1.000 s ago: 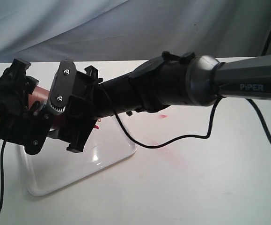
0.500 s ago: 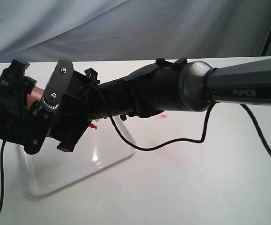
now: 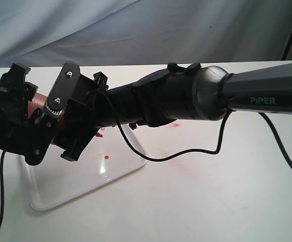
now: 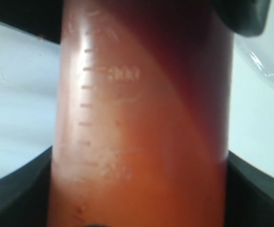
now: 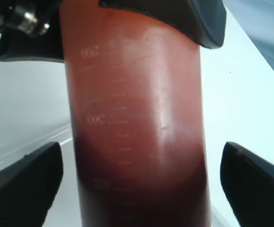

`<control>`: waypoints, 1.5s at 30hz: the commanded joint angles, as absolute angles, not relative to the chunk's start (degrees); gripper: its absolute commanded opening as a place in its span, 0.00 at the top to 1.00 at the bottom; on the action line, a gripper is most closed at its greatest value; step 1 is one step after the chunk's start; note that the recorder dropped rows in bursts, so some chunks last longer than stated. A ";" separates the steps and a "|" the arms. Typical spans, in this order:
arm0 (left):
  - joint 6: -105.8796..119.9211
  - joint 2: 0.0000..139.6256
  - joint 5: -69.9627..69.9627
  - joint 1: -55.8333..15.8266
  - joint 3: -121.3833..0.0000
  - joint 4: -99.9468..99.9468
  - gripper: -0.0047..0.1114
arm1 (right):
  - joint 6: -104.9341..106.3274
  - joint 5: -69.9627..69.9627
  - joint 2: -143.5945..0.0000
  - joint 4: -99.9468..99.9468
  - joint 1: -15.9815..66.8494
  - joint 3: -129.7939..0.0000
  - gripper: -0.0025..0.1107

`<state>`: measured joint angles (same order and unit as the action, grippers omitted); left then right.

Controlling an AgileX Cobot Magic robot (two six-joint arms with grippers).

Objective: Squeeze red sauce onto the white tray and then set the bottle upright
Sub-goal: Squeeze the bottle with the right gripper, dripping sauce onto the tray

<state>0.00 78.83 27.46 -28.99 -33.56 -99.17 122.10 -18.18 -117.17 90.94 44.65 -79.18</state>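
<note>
The bottle (image 3: pixel 37 100) is held tilted over the white tray (image 3: pixel 60 194), its red nozzle (image 3: pixel 101 135) pointing down. It fills both wrist views, orange with dark sauce inside (image 4: pixel 141 123) (image 5: pixel 137 118). My left gripper (image 3: pixel 31 115) (image 4: pixel 141 198) is shut on the bottle, fingers pressed to both sides. My right gripper (image 3: pixel 69 118) (image 5: pixel 139 184) reaches across from the right and straddles the bottle, and its fingers (image 5: pixel 23 182) stand apart from the plastic on each side. One small drop of red sauce (image 3: pixel 106 158) lies on the tray below the nozzle.
A faint pinkish stain (image 3: pixel 173 161) smears the white table right of the tray. A black cable (image 3: pixel 186 151) hangs from the right arm and loops over the table beside the tray's corner. Another cable (image 3: pixel 2 201) drops at the left edge. A grey cloth hangs behind.
A small red drop has appeared on the tray under the nozzle. The right gripper shifted slightly left along the bottle a second ago, then held still.
</note>
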 commanded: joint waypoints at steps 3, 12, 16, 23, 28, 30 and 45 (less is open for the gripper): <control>-1.13 78.08 27.01 -29.33 -34.00 -99.95 0.96 | 122.70 -17.25 -117.50 92.29 44.67 -79.41 0.26; -1.13 78.08 27.01 -29.33 -34.00 -99.95 0.96 | 121.49 -17.15 -117.50 93.17 44.67 -79.41 0.05; -1.13 78.08 27.01 -29.33 -34.00 -99.95 0.96 | 122.94 -17.14 -117.50 93.17 44.67 -79.41 0.05; -1.13 78.08 26.37 -29.33 -34.00 -99.95 0.96 | 122.93 -14.68 -118.45 97.46 44.67 -79.41 0.05; -1.13 78.08 25.91 -29.33 -34.00 -99.95 0.96 | 122.93 -14.57 -119.94 97.46 44.67 -80.64 0.05; -1.13 78.08 25.68 -29.33 -34.00 -99.95 0.96 | 122.93 -14.57 -120.72 97.46 44.67 -81.75 0.05; -1.13 78.08 25.68 -29.33 -34.00 -99.95 0.96 | 122.50 -15.77 -121.37 97.96 45.20 -82.81 0.55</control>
<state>0.00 78.83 26.03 -28.99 -33.56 -100.31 121.93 -15.83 -121.43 97.68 44.65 -82.31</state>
